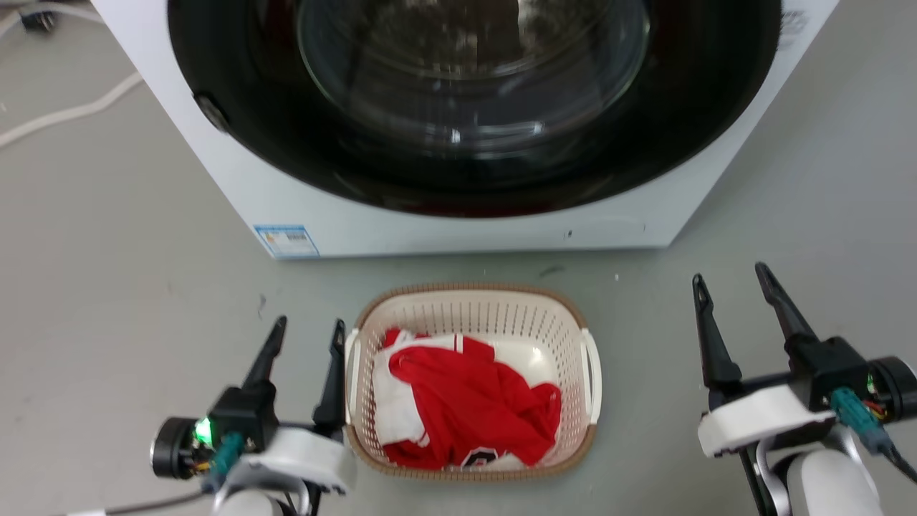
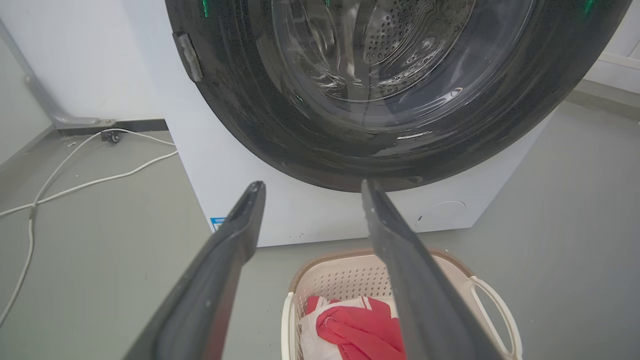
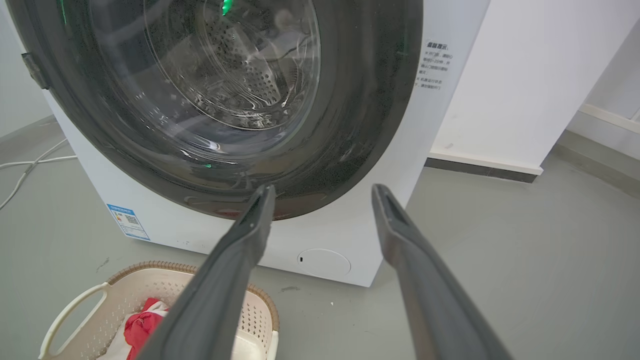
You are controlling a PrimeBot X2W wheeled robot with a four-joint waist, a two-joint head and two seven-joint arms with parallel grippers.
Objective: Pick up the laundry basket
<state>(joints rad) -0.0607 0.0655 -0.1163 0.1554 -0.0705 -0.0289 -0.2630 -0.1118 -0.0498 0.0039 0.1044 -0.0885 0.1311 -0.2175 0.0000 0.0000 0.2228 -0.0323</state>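
Note:
The laundry basket (image 1: pixel 501 315) is cream-white perforated plastic with a brown rim and white side handles. It stands on the grey floor before the washing machine, holding red and white clothes (image 1: pixel 466 401). My left gripper (image 1: pixel 308 326) is open well above the level of the basket's left handle, not yet close to it. My right gripper (image 1: pixel 731 276) is open well to the right of the basket, apart from it. The left wrist view shows the basket (image 2: pixel 345 280) low between and right of my fingers. In the right wrist view the basket (image 3: pixel 150 285) lies at the lower left.
A white front-loading washing machine (image 1: pixel 444 229) with a dark round door shut stands right behind the basket. White cables (image 2: pixel 75 180) trail over the floor at its left. A white wall and skirting (image 3: pixel 480 165) lie to its right. Grey floor spreads on both sides.

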